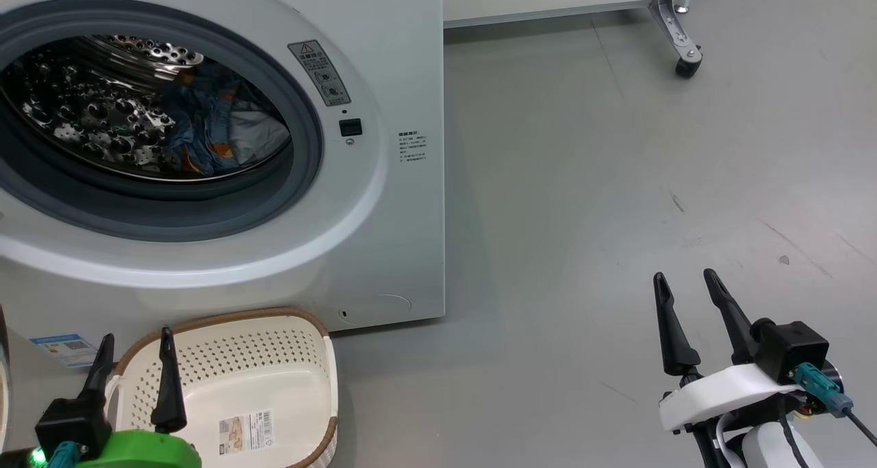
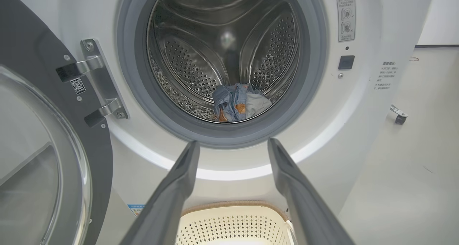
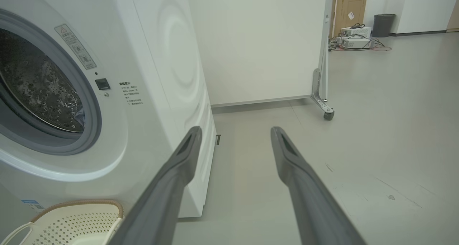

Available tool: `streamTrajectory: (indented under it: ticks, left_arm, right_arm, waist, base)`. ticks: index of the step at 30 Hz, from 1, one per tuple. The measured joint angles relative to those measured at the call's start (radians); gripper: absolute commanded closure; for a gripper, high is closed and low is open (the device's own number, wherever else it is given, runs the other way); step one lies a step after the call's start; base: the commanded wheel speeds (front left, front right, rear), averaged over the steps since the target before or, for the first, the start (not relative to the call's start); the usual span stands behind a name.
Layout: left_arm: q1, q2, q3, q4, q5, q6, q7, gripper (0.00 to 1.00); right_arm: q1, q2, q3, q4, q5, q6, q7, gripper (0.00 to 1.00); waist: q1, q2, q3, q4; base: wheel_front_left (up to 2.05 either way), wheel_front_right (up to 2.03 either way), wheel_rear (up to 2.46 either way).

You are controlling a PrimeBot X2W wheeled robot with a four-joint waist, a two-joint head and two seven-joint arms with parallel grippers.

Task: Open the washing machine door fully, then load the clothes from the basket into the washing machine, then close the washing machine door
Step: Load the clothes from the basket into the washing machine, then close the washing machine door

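The white washing machine stands open, its steel drum holding the blue and cream clothes, which lie low in the drum in the left wrist view. The washing machine door is swung out to the left on its hinge. The cream basket sits on the floor below the opening with nothing but a label inside. My left gripper hovers open over the basket's left side, empty. My right gripper is open over bare floor to the right, well away from the machine.
A white panel on a castor leg stands behind the machine to the right. A cardboard box, a bin and cables lie far back in the room. Grey floor stretches right of the machine.
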Motion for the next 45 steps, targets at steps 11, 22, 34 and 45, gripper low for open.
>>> streamTrajectory:
  ticks: [11, 22, 34, 45]
  left_arm:
    - [0.032, -0.003, 0.000, -0.021, 0.006, 0.000, 0.000, 0.00]
    - [0.039, -0.004, -0.001, -0.040, 0.007, 0.000, 0.000, 0.00]
    - [0.040, -0.006, -0.001, -0.055, 0.014, 0.000, 0.000, 0.00]
    - [0.041, -0.007, 0.000, -0.060, 0.014, 0.000, 0.000, 0.00]
  right_arm:
    - [0.008, 0.000, 0.003, 0.000, 0.000, 0.000, 0.000, 0.00]
    - [0.019, 0.000, 0.002, -0.004, 0.000, 0.000, 0.000, 0.00]
    - [0.019, 0.002, 0.002, -0.009, -0.001, 0.000, 0.000, 0.00]
    - [0.019, 0.002, -0.001, -0.011, -0.002, 0.000, 0.000, 0.00]
  waist:
    - [0.0000, 0.0000, -0.013, 0.009]
    - [0.0000, 0.0000, -0.010, 0.013]
    - [0.0001, 0.0000, -0.001, 0.015]
    - [0.0000, 0.0000, 0.005, 0.019]
  base:
    - [0.00, 0.00, 0.00]
    - [0.00, 0.00, 0.00]
    - [0.00, 0.00, 0.00]
    - [0.00, 0.00, 0.00]
